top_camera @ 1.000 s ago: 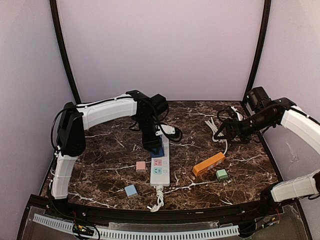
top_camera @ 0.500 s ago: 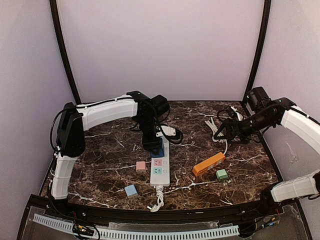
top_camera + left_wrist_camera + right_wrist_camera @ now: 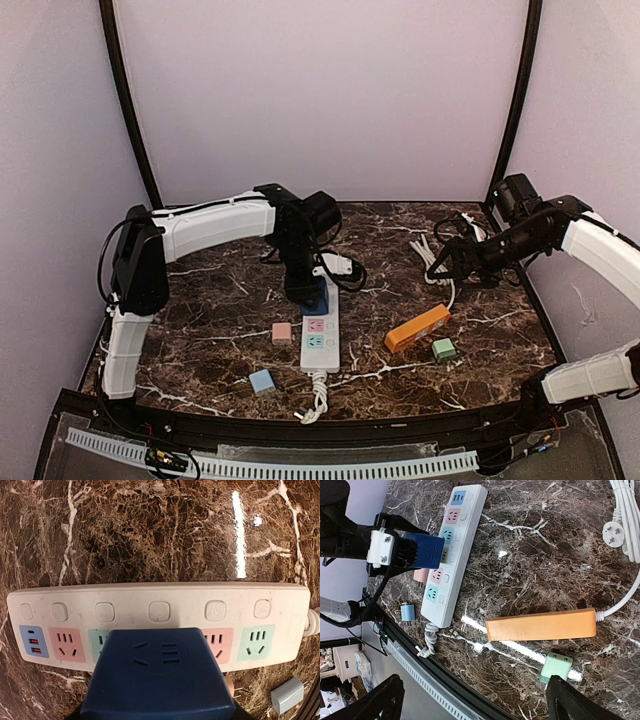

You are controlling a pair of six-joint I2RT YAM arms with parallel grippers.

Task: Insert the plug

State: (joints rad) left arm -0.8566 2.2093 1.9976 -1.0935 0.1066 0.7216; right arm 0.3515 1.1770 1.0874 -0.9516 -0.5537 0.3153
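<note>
Blue plug (image 3: 159, 680): one in number, clamped between the fingers of the left gripper (image 3: 305, 288) and held directly over the middle of the white power strip (image 3: 319, 335), its back face turned to the left wrist camera. From there it covers the centre sockets; whether the pins have entered a socket cannot be told, since the underside is hidden. The strip's long axis runs from the near edge of the table (image 3: 220, 300) toward the far wall, cable end nearest the arm bases, and the plug sits over the far half of it. The right wrist view shows six coloured panels along the strip: one blue USB panel at the far end and five sockets, the fourth partly behind the plug. In my judgement the coming move is straight down onto the socket beneath, with the plug kept square to the strip. The left arm is plainly the nearer. The right gripper (image 3: 475, 682) stands released, jaws wide and holding nothing, well apart on the right side. Other items counted: one orange strip (image 3: 417, 328) with a white cable (image 3: 432, 258), one pink adapter (image 3: 282, 333) just beside the white strip, one pale blue adapter (image 3: 262, 381), one green adapter (image 3: 444, 349)
</note>
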